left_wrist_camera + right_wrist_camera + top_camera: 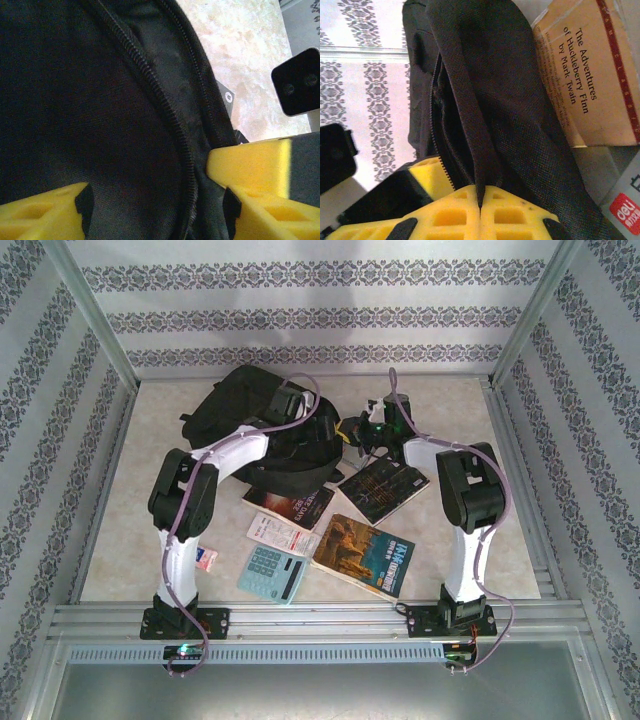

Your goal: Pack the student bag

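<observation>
On the table (pixel 150 420), right claw (pixel 480 200) pinches the student bag (pixel 520 125).

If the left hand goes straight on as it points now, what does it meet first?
Probably the large soft black fabric backpack; its zipper runs between the open yellow fingers of the left hand, though the remaining gap is unclear.

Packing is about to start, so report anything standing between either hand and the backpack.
Nothing visible does. The right hand is shut on a fold of the backpack, and the left hand, open, sits against its fabric astride the zipper.
</observation>
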`<state>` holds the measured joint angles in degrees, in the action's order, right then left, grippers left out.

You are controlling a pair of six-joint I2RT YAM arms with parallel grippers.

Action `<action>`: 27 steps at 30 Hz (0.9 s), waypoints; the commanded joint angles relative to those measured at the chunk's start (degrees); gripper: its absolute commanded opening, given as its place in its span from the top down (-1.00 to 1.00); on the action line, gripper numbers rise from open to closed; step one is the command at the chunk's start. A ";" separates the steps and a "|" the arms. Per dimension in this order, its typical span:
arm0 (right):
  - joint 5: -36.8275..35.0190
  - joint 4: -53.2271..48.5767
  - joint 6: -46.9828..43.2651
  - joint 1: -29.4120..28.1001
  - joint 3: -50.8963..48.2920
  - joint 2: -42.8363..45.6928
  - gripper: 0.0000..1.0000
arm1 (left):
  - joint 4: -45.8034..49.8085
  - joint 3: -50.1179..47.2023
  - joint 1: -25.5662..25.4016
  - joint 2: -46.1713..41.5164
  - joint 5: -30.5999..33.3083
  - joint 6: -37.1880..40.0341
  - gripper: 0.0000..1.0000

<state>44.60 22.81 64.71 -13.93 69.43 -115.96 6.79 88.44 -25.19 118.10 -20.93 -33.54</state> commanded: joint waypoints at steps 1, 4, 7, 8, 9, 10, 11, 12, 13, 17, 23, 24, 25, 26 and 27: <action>3.21 7.82 4.49 -0.03 -0.92 -0.76 1.00 | -3.78 1.44 0.89 2.53 -2.47 -2.90 -0.39; 3.49 7.98 4.37 -0.20 -1.30 -0.90 1.00 | -5.00 1.64 1.01 3.51 -2.65 -3.90 -0.54; 3.65 8.21 4.26 -0.35 -1.65 -0.80 1.00 | -4.77 2.48 1.16 4.31 -2.14 -3.94 -0.56; 3.69 8.33 4.30 -0.44 -1.82 -0.76 1.00 | -4.24 2.96 1.12 4.68 -1.78 -3.84 -0.53; 3.70 8.55 4.35 -0.53 -1.93 -0.68 1.00 | -3.79 3.44 1.12 5.00 -1.50 -3.58 -0.45; 3.70 8.73 4.57 -0.51 -2.14 -0.57 1.00 | -3.30 3.88 1.16 5.33 -1.28 -3.37 -0.36; 3.65 9.19 4.92 -0.56 -2.29 -0.43 1.00 | -2.55 4.44 1.16 5.77 -0.91 -3.08 -0.22; 3.62 9.81 5.37 -0.54 -2.56 -0.39 1.00 | -1.68 5.07 1.19 6.31 -0.63 -2.75 -0.07; 3.58 9.98 5.52 -0.57 -2.80 -0.24 1.00 | -0.70 5.58 1.11 6.73 -0.32 -2.29 0.05; 2.53 7.99 3.99 -0.35 -3.38 1.08 1.00 | 3.45 6.27 1.18 7.19 2.57 0.32 0.57; -1.43 -1.01 -2.22 0.99 -3.95 4.07 1.00 | 5.55 3.81 2.56 2.43 5.16 4.01 1.00; -2.43 -3.51 -4.08 1.19 -3.59 4.70 1.00 | 5.85 3.21 3.13 1.41 5.35 4.63 1.00; -3.38 -6.22 -6.05 1.29 -3.15 5.30 1.00 | 6.16 2.70 3.52 0.45 5.57 5.09 1.00; -4.61 -9.46 -8.41 1.40 -2.62 6.04 1.00 | 6.25 2.04 4.03 -0.68 5.62 5.55 1.00; -5.75 -12.28 -10.37 1.37 -1.84 6.60 1.00 | 6.30 1.34 4.45 -1.78 5.59 5.97 1.00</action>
<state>42.24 20.05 61.87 -13.37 66.28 -112.75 10.63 91.20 -23.24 121.16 -18.65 -30.76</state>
